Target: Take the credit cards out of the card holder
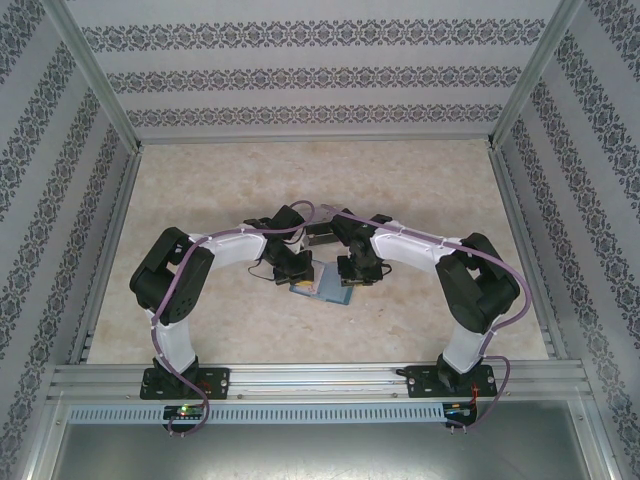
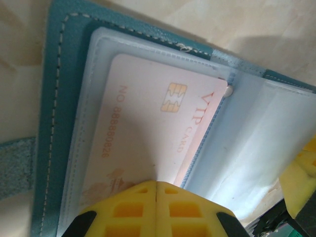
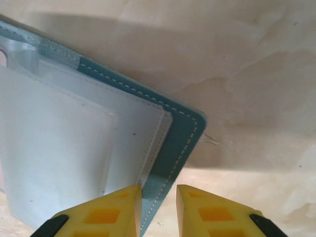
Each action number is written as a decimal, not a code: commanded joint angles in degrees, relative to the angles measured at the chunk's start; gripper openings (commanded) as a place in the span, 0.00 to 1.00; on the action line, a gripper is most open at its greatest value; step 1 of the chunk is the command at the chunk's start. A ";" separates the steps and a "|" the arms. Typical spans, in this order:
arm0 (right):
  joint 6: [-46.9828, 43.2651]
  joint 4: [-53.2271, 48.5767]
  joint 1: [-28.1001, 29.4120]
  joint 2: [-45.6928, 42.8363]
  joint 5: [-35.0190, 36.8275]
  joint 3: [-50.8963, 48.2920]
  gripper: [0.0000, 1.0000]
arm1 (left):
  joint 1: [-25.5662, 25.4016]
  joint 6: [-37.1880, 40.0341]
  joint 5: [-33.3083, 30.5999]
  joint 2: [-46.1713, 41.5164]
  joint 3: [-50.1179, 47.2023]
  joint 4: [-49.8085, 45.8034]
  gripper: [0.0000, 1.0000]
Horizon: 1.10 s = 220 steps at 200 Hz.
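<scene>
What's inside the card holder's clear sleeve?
One pale pink VIP card with a chip. Its lower end is covered by the shut left gripper; any cards stacked beneath it can't be seen.

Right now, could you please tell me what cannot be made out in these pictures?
- Left wrist view: the card's lower end sits behind the shut left gripper; whether another card lies beneath cannot be told.
- Right wrist view: the frosted sleeve runs off the left edge and under the right gripper, so its contents are unclear.
- Top view: the wallet is tiny and largely covered by both grippers.
</scene>
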 commanded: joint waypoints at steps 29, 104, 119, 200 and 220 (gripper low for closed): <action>-0.44 -3.39 0.32 -3.38 1.31 2.85 0.28 | -0.76 -0.14 0.90 -0.82 1.04 -0.74 0.00; 2.24 0.04 0.37 -7.02 -3.46 3.39 0.25 | -2.93 0.15 3.01 0.99 4.30 -0.65 0.00; 3.38 1.81 0.32 -7.76 -4.83 2.96 0.23 | -3.69 0.19 3.41 1.51 4.95 -0.52 0.00; 8.97 12.58 -0.86 -6.13 -11.31 -1.35 0.11 | -5.30 -1.08 5.53 3.40 3.47 2.22 0.00; 10.38 15.77 -1.42 -4.80 -12.35 -3.43 0.09 | -5.31 -1.35 5.50 2.97 2.84 2.69 0.00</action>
